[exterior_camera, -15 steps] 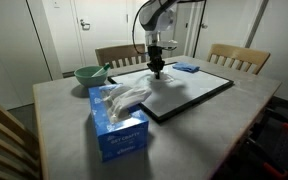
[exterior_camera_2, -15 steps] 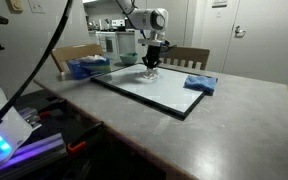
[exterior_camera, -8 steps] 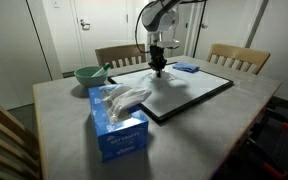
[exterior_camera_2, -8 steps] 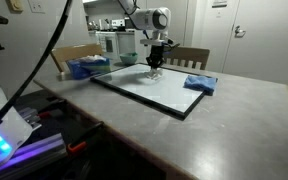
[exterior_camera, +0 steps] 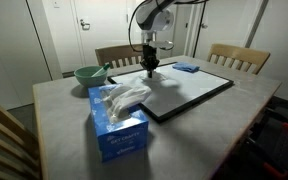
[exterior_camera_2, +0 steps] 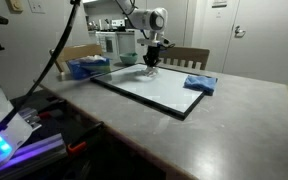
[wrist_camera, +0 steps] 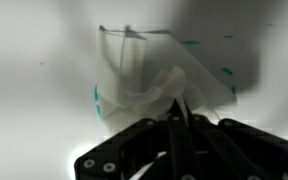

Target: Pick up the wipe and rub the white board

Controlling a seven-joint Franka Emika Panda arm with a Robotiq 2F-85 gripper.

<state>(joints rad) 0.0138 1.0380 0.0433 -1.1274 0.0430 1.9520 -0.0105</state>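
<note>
Wipe [wrist_camera: 144,88] clamped in gripper [wrist_camera: 174,118], on white board [exterior_camera: 194,92] — tissue box [exterior_camera: 119,135] overflowing.

A grey stone-look table [exterior_camera: 54,108] fills the centre, pale wooden slat-back chairs [exterior_camera: 238,57] line its far edge, a white panelled door [exterior_camera: 84,40] stands upper left, and the walls [exterior_camera: 4,40] seem plain white.

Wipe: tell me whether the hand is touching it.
Touching. The wrist view shows the hand shut on the wipe, with the crumpled tissue pinched at its tip, over the white board.

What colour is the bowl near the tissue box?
The bowl is pale green, clearest in an exterior view.
</note>
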